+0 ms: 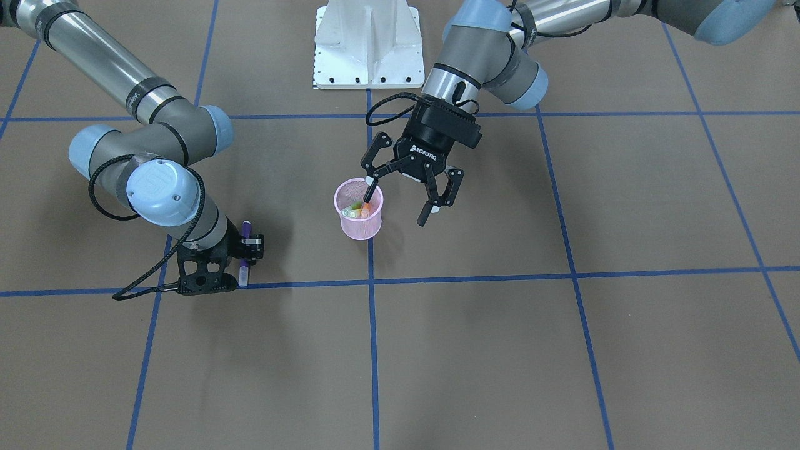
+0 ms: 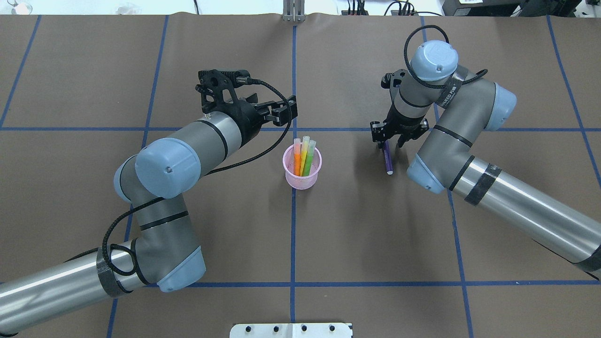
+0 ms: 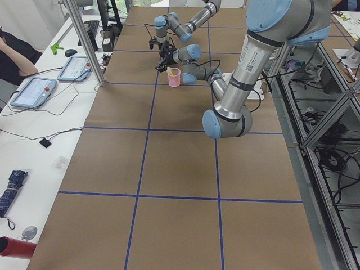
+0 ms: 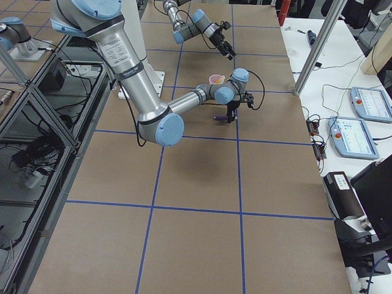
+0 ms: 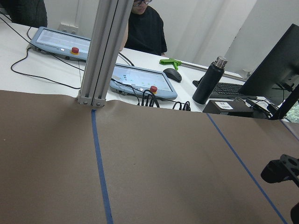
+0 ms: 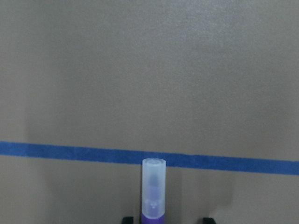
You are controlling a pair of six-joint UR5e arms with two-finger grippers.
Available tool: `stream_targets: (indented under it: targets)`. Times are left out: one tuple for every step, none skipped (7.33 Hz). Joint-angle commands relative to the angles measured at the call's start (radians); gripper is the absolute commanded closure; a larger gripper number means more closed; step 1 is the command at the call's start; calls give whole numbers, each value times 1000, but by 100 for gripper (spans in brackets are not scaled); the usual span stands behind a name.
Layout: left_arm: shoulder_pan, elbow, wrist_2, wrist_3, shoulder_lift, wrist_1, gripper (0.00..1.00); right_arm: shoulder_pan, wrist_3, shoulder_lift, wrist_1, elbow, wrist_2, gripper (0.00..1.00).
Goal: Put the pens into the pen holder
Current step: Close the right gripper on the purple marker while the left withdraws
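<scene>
**Purple pen at right jaws; three pens in holder**

- Holder (image 2: 303,180): upright near the bench (image 2: 375,234) centre, on a tape line (image 2: 292,234).
- Inside it, three sticks lean together, cap ends up: orange pen (image 2: 297,162), yellow-green pen (image 2: 304,157), green pen (image 2: 310,162).
- Purple pen (image 2: 387,159): well apart from the holder, on the robot's right. It lies level, with its whitish cap end toward the operators' side and close to a tape line. It rests on the bench.
- Right gripper (image 2: 387,136): points down and straddles the purple pen. In the wrist view the jaws stand partly spread, with a gap on each side of the pen.
- Left gripper (image 1: 395,212): tilted above the holder, jaws spread wide and holding nothing. One fingertip (image 1: 369,200) hangs over the holder's rim; the other is clear of it.
</scene>
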State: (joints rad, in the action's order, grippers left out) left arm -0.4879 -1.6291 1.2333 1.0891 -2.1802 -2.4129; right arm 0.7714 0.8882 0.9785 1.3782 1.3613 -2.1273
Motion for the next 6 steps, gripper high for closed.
stream_targets:
  targets:
    - [-1, 0, 2, 0, 2, 0, 0, -4, 0, -1, 1, -4, 13, 43]
    - [-1, 0, 2, 0, 2, 0, 0, -4, 0, -3, 1, -7, 15, 43]
    - [-1, 0, 2, 2, 2, 0, 0, -4, 0, -3, 1, -7, 15, 45]
    - [-1, 0, 2, 0, 2, 0, 0, -6, 0, -4, 1, -7, 17, 45]
    - [-1, 0, 2, 0, 3, 0, 1, -6, 0, -10, 1, -10, 17, 45]
    - [-1, 0, 2, 0, 4, 0, 1, -9, 2, -12, 1, -16, 20, 47]
